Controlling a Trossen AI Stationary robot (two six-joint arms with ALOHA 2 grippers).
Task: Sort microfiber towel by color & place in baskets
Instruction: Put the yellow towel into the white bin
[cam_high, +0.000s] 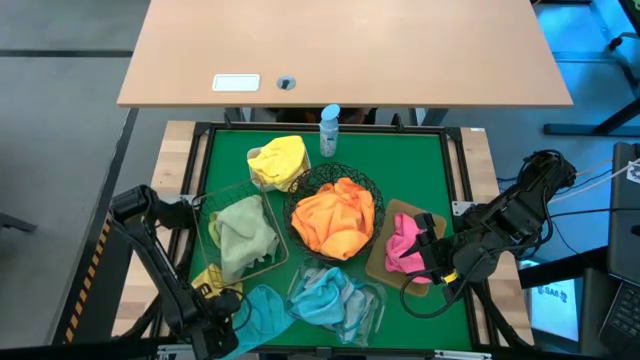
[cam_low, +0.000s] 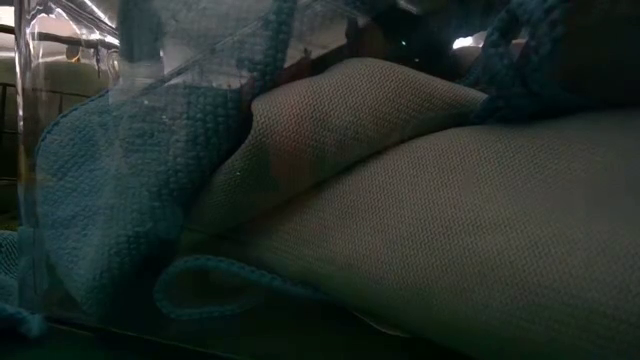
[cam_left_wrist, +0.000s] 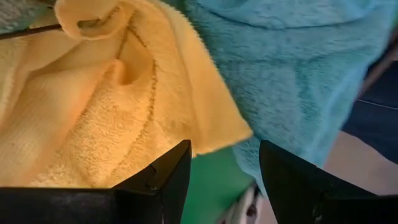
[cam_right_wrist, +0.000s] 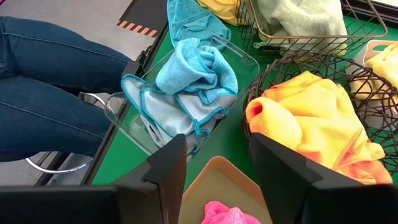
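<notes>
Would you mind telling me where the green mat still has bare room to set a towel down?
The green mat is bare in its far right corner, beyond the round black wire bowl of orange towels and right of the blue-capped spray bottle. A smaller patch lies left of the yellow towels. The near half is crowded with containers.

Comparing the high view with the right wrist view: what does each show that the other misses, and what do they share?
Only the high view shows the spray bottle, the left gripper at the mat's near left corner, and the right gripper seen from outside, above the pink towel.

Only the right wrist view shows a seated person's jeans-clad legs beside the table.

Both show the orange towels in the black wire bowl, blue towels in the clear tray, green towels in the wire basket, and the pink towel on the tan tray.
</notes>
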